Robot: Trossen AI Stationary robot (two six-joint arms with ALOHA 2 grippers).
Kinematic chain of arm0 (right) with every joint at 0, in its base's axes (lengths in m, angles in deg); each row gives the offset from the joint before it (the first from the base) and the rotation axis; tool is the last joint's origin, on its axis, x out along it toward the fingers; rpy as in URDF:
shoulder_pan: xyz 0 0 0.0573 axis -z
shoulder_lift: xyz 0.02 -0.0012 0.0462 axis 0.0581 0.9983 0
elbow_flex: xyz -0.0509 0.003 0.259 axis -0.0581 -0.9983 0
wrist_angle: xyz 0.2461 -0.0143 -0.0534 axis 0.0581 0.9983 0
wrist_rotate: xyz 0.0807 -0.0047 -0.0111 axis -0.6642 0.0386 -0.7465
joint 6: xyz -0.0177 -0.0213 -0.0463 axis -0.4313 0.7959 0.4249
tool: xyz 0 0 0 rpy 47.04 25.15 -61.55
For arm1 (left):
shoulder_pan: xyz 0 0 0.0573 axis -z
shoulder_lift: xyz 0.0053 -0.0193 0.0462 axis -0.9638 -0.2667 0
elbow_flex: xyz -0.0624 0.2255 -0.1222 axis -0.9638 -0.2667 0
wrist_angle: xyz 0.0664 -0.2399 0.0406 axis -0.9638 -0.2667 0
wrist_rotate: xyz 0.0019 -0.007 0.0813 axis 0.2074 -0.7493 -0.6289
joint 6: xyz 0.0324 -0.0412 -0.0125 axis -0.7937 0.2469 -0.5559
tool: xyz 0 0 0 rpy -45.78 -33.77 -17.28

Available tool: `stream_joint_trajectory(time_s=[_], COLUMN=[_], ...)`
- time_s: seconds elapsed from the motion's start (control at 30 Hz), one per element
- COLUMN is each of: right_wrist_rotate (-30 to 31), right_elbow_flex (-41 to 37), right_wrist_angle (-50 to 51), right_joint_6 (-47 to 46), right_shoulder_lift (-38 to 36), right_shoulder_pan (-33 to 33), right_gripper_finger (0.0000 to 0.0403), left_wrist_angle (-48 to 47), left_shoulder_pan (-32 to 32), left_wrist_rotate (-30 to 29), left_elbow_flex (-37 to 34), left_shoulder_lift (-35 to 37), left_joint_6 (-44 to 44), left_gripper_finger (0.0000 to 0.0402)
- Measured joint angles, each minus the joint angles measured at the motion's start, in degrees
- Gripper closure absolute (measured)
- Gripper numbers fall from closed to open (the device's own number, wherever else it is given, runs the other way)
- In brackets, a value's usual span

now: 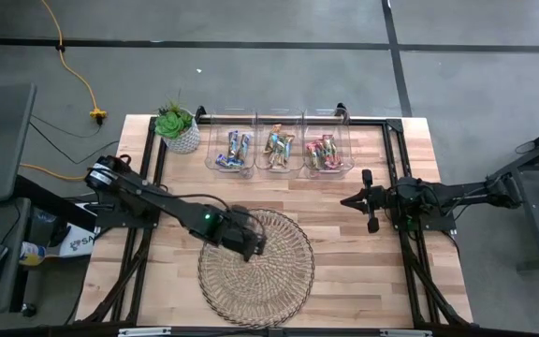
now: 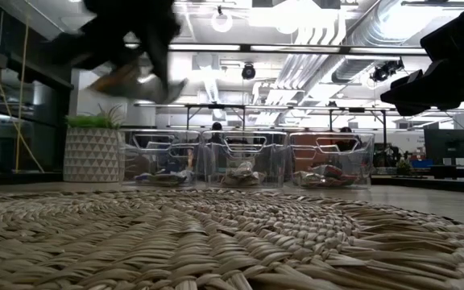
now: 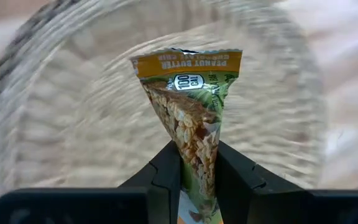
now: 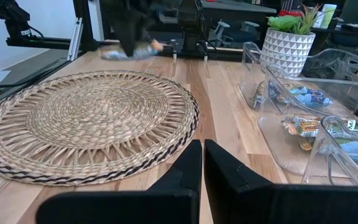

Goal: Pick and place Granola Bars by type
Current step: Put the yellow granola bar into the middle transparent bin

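- One green-and-tan peanut-butter granola bar is pinched by the left gripper fingers above the round wicker mat.
- It should be carried level to the middle clear plastic bin, where matching bars lie.
- Right gripper fingers are closed, empty.

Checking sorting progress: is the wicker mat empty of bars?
Empty: wicker mat shows bare weave; left gripper holds one granola bar above it.
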Motion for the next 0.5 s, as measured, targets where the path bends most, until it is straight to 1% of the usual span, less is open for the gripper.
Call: stream_joint_trajectory(time_s=[0.17,0.4,0.5], right_wrist_rotate=[0.0,0.0,0.0], right_elbow_flex=[0.0,0.0,0.0], right_wrist_angle=[0.0,0.0,0.0], right_joint_6=[0.0,0.0,0.0], right_shoulder_lift=[0.1,0.1,0.1], right_shoulder_pan=[0.0,0.0,0.0], right_gripper_finger=[0.0402,0.0402,0.0402], left_wrist_angle=[1.9,9.7,13.1], left_shoulder_pan=[0.0,0.0,0.0], left_wrist_rotate=[-5.1,-13.8,-15.2], left_elbow_flex=[6.8,14.4,17.2], left_shoulder_lift=[0.0,0.0,0.0], left_joint_6=[-13.8,-34.2,-42.5], left_gripper_finger=[0.0329,0.0329,0.0329])
